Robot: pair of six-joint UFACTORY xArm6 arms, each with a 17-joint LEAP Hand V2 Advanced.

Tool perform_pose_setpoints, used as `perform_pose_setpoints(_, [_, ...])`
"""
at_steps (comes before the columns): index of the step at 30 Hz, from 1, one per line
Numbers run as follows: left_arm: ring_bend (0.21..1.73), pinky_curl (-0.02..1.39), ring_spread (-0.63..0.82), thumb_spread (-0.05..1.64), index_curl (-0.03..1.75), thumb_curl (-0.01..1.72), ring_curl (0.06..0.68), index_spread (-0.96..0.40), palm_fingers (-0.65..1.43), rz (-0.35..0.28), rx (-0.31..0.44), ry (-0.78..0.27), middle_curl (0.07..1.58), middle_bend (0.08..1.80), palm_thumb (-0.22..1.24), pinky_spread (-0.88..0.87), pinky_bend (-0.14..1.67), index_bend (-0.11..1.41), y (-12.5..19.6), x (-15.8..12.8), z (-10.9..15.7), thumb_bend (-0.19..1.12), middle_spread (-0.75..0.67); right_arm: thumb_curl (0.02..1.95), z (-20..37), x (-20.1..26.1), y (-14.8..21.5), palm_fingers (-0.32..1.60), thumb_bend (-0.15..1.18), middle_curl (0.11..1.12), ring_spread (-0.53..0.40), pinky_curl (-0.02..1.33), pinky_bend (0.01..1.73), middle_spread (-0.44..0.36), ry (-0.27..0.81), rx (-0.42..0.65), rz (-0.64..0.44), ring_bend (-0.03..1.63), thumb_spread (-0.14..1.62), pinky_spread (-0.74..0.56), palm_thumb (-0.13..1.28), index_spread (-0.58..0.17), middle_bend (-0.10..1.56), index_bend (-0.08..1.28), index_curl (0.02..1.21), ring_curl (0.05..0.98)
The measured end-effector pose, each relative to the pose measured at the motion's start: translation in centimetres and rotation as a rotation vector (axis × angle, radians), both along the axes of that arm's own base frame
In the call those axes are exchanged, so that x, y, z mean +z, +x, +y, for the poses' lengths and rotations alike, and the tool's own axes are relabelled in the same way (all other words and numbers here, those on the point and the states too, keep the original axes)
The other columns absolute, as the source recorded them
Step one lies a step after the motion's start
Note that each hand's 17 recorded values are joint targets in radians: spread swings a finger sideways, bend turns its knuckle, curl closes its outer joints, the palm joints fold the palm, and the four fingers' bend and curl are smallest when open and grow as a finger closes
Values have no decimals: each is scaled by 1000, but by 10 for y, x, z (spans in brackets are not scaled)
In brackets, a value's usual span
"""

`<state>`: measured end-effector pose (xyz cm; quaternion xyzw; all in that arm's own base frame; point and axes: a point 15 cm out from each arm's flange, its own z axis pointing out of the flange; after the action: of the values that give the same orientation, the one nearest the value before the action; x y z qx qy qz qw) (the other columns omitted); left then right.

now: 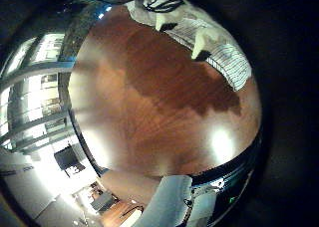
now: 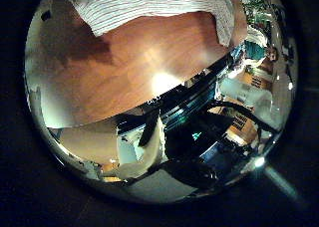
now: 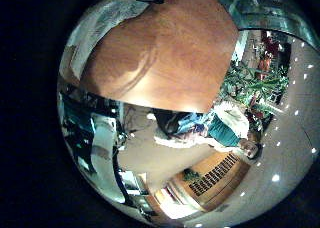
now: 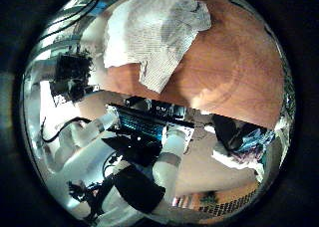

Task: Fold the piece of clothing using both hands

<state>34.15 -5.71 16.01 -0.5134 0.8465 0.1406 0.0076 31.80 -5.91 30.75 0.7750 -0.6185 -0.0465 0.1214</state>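
Cloth [image 4: 150,33], light and finely striped, lies crumpled on the wooden table [image 4: 234,63], upper left of the right thumb view. It also shows at the top of the left thumb view. Left hand, right hand: fingers unseen, can't tell.

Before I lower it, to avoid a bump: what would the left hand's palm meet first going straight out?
Probably the bare brown wooden table; the white striped garment lies off to one side. Depth is unclear.
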Motion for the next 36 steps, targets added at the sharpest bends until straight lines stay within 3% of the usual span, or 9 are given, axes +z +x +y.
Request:
perform_pose_setpoints(5, [749, 330, 344, 1008, 285, 300, 211, 58, 72, -6, 6, -3, 370, 213, 278, 374, 490, 159, 5, -7, -4, -24, 263, 202, 3, 3, -5, 149, -15, 360, 117, 237, 584, -3, 3, -10, 2, 571, 1227, 331, 136, -316, 283, 152, 264, 244])
perform_pose_setpoints(17, [731, 309, 158, 1021, 329, 322, 203, 34, 249, 32, 32, 32, 405, 292, 410, 220, 413, 188, 21, -27, -1, -16, 70, 202, 3, 10, -14, 162, -15, 360, 117, 239, 567, -2, 2, -19, -3, 559, 1237, 340, 138, -315, 282, 160, 272, 239])
perform_pose_setpoints(25, [748, 297, -100, 1034, 382, 341, 201, -84, 552, 44, 38, 61, 490, 499, 529, -5, 404, 201, 27, -27, 3, -11, -148, 198, 3, 14, -17, 179, -15, 360, 118, 237, 552, -2, 2, -23, -15, 553, 1236, 348, 146, -318, 277, 160, 278, 236])
perform_pose_setpoints(29, [888, 323, -334, 1044, 432, 360, 253, -190, 877, 38, 40, 62, 578, 667, 619, -272, 506, 222, 32, -20, 2, 1, -292, 200, 6, 14, -19, 197, -14, 361, 112, 235, 545, -6, 10, -27, -10, 541, 1235, 351, 153, -325, 276, 169, 284, 234])
perform_pose_setpoints(36, [1082, 396, -484, 1118, 571, 445, 374, -365, 1008, 44, 38, 53, 732, 788, 802, -548, 643, 300, 42, -1, -1, 48, -437, 208, 15, 4, -18, 315, -2, 363, 25, 230, 554, -41, 11, -26, 20, 645, 1247, 316, 202, -340, 287, 145, 275, 254])
